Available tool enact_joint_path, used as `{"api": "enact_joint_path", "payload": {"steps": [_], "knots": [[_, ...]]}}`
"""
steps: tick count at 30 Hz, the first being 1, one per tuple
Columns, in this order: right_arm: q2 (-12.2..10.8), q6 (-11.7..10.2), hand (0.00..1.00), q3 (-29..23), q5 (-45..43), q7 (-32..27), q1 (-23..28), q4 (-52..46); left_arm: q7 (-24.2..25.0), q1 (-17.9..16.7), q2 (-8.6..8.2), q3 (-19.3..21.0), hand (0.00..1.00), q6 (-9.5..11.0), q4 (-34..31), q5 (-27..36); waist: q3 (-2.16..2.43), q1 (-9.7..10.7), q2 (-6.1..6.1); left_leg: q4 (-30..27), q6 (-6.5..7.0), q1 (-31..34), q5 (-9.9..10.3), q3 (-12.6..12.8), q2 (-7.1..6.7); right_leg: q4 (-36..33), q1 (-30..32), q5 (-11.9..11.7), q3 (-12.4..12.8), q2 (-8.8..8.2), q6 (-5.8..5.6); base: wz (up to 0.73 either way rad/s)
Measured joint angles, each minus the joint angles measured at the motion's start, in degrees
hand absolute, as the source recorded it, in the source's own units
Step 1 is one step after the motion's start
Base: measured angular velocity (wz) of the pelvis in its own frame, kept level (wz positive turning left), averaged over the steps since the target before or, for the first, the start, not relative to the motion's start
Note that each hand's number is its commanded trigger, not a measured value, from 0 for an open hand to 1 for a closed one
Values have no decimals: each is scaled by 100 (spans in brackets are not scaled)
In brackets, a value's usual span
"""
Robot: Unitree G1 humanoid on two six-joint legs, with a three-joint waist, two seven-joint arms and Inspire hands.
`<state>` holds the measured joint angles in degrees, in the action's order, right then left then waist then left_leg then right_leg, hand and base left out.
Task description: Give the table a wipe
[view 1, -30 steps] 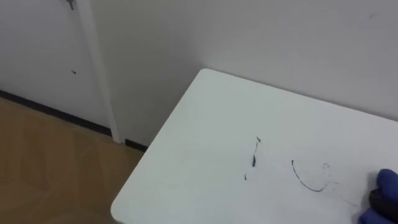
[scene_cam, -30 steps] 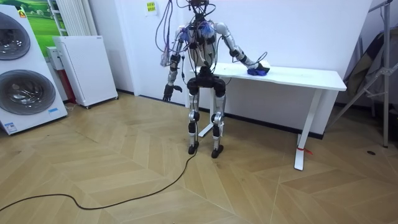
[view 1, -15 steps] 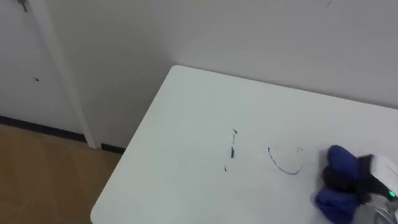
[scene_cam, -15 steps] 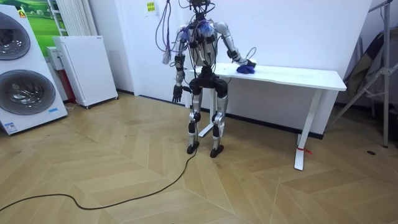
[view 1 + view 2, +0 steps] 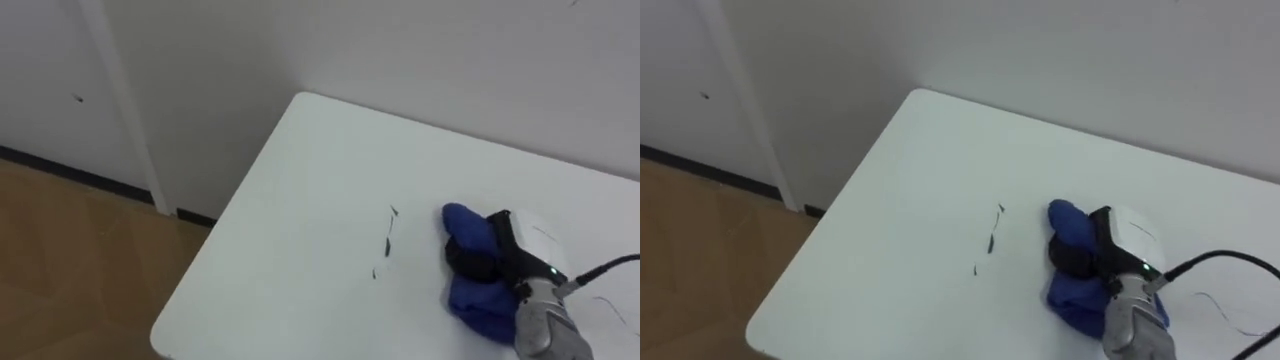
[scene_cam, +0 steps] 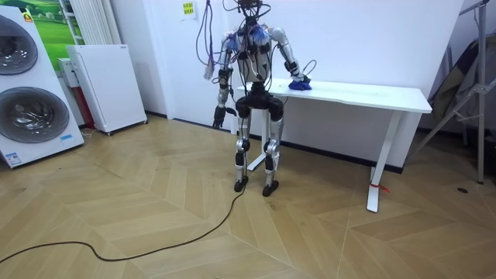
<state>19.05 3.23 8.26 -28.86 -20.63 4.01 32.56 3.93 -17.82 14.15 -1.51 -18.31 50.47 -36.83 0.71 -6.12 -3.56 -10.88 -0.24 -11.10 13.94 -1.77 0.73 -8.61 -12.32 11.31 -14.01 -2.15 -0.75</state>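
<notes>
Right hand (image 5: pixel 515 250) is down on the table (image 5: pixel 290 210), fingers curled into the blue cloth (image 5: pixel 463 222). Cloth is bunched, bulging out ahead of and behind the fingers, and pressed flat to the top.

Short dark pen marks (image 5: pixel 386 245) sit just left of the cloth, not touching it. A faint thin line (image 5: pixel 612 312) lies right of the hand, near the wrist.

Room: left of the hand there's a wide bare stretch of tabletop past the marks, then the table's end edge, with wood floor (image 5: pixel 70 250) below. Beyond the hand the far edge runs along the wall (image 5: pixel 420 50), with some bare top between. The far-left corner is well apart from the hand.

Left hand (image 6: pixel 219 118) hangs by the robot's hip, off the table. Robot stands at the table's end in the room view.
</notes>
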Motion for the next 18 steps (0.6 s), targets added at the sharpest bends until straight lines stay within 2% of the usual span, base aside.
{"api": "enact_joint_path", "payload": {"steps": [2, 5, 6, 8, 12, 13, 14, 16, 18], "knots": [[0, -221, 100, -226, 208, -62, 89, 278, -2, -55, 3, 262, 0, -22, 15, -139, 48, 8, 17, 9, 45, -78, -9, 3, -54, -1, -86, 30, -13, -70, -47, 27], [1, -314, 100, -587, 279, -287, 322, 458, -1, -81, 46, 515, 0, -55, 16, -289, 68, 98, -19, 14, 107, -102, -44, 39, -72, 0, -188, 39, 43, -147, -79, 44], [0, -335, 100, -686, 273, -332, 359, 512, 0, -96, 46, 569, 0, -68, 15, -375, 53, 145, -54, 17, 120, -108, -51, 64, -83, -3, -207, 48, 95, -164, -94, 39], [6, -338, 100, -1135, 320, -512, 530, 641, 0, -99, 30, 733, 0, -172, 10, -481, 61, 191, -49, 15, 136, -110, -57, 150, -124, -3, -209, 76, 282, -208, -150, 11], [70, -338, 100, -1576, 427, -614, 629, 983, 0, -103, 23, 954, 0, -179, 12, -550, 66, 325, -92, 30, 166, -156, -45, 163, -144, -7, -267, 65, 284, -223, -171, -5], [86, -338, 100, -1671, 434, -628, 671, 1055, 0, -96, 21, 983, 0, -173, 13, -538, 81, 372, -103, 33, 174, -158, -37, 149, -143, -18, -285, 63, 285, -222, -174, -4], [109, -338, 100, -1699, 438, -659, 676, 1104, 0, -84, -3, 976, 0, -169, 14, -535, 90, 438, -112, 20, 180, -160, -32, 156, -140, -25, -290, 56, 288, -221, -183, -4], [111, -327, 100, -1676, 437, -666, 655, 1137, 0, -24, -45, 921, 0, -159, 18, -510, 96, 446, -101, 21, 180, -182, -32, 201, -135, -48, -275, 41, 333, -204, -186, -17], [88, -187, 100, -1596, 370, -612, 477, 1129, 1, 4, -122, 846, 0, -111, 17, -479, 108, 400, -65, 34, 176, -209, -29, 278, -129, -56, -250, 23, 396, -180, -175, -30]]}}
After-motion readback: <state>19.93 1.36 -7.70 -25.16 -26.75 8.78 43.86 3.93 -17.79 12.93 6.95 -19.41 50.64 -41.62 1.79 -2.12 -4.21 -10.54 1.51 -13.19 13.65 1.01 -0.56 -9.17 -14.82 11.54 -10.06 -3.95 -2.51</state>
